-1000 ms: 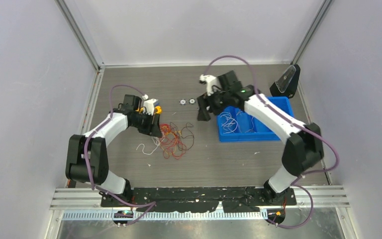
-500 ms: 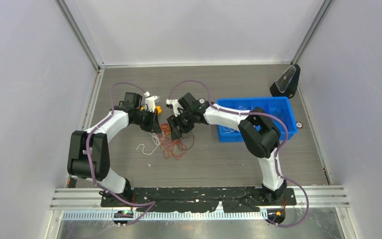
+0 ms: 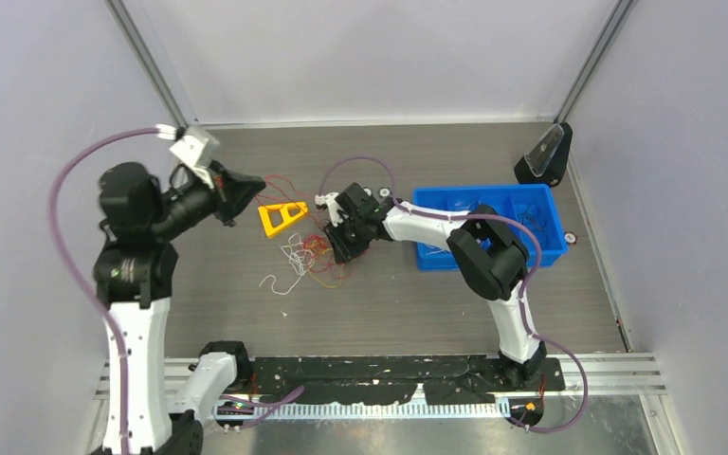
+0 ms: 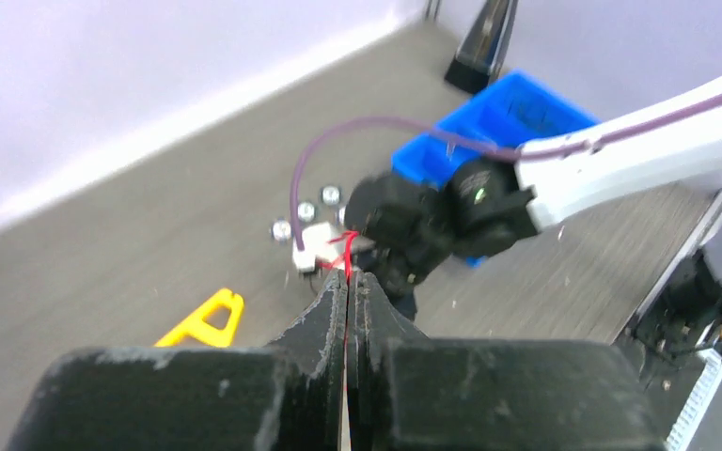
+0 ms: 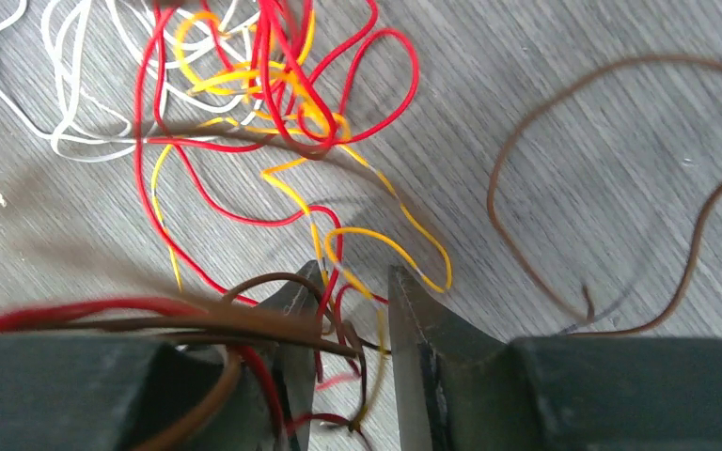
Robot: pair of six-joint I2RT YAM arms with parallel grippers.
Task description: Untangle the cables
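While the half-open right end effector [image 5: 353,287] straddles the cables [image 5: 282,113], the left end effector [image 4: 348,278] has lifted, pinching one.

You get bright, even light in the overhead view, with only faint, soft shadows. Your left wrist view is motion-smeared, and the right arm [image 4: 639,150] at 2 o'clock blurs. Your right wrist view is crisp, except the cables [image 5: 312,122] smear near 8 o'clock.
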